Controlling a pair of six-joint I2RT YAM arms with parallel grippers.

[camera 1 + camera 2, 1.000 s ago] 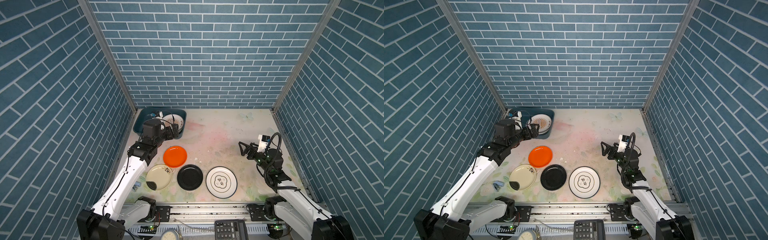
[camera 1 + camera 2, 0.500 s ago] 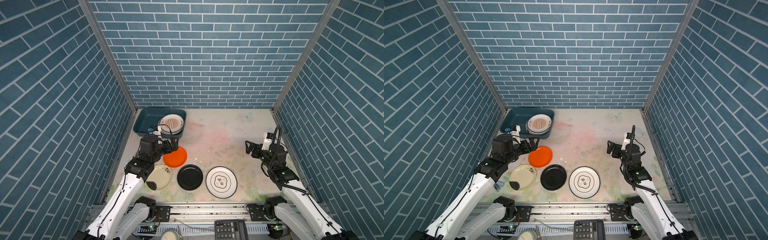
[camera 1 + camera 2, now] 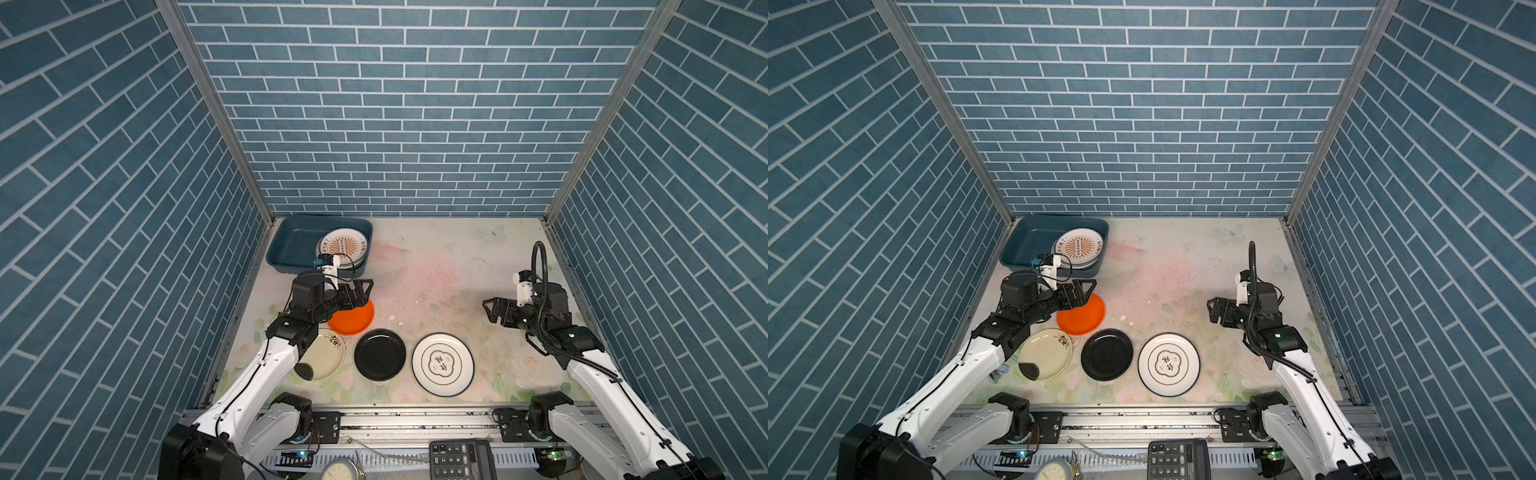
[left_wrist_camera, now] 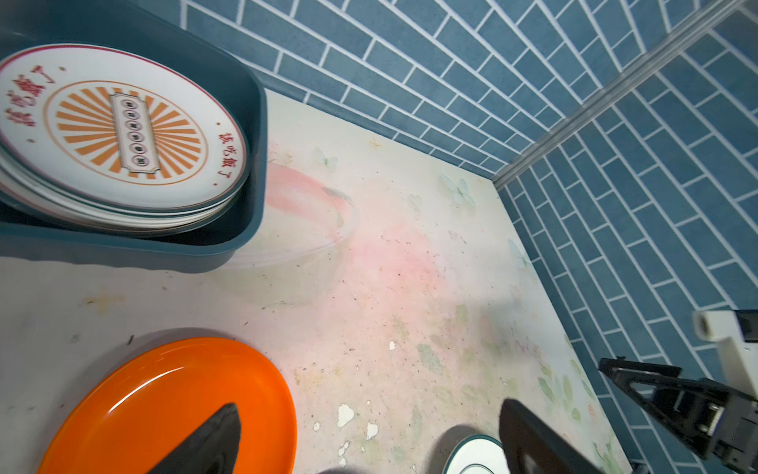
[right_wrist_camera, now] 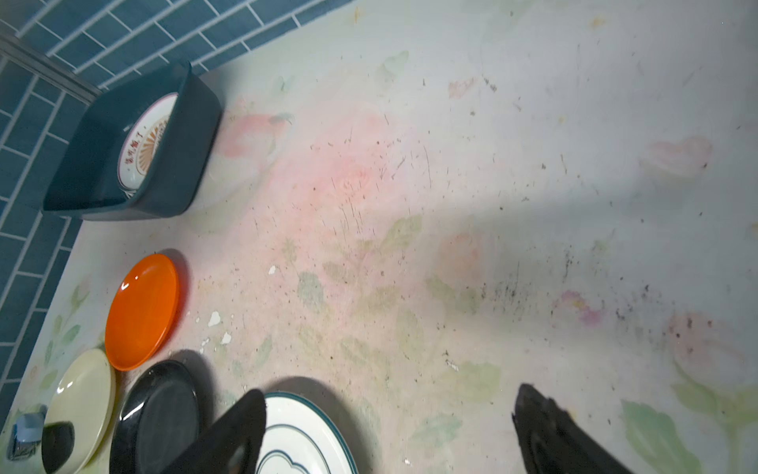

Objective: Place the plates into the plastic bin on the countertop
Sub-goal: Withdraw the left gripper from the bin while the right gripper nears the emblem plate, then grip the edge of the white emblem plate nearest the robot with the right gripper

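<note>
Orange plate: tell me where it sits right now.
In both top views the orange plate lies on the countertop, left of centre, between the plastic bin behind it and the black plate in front, partly under the open left gripper.

I see a glossy orange plate [image 4: 143, 390], a shiny black plate [image 3: 380, 354], a smooth matt plastic bin [image 3: 291, 245], and a scuffed, speckled matt countertop [image 3: 436, 270].

Lab mock-up of a kitchen: printed blue-brick panels [image 3: 395, 124] box me in ahead of & either side of my fingers [image 3: 492, 309], alu corner posts [image 3: 215, 112], floral-print countertop [image 3: 436, 257] under them, metal rail [image 3: 415, 422] w/ arm bases [image 3: 291, 411] & calculator [image 3: 462, 459] behind.
</note>
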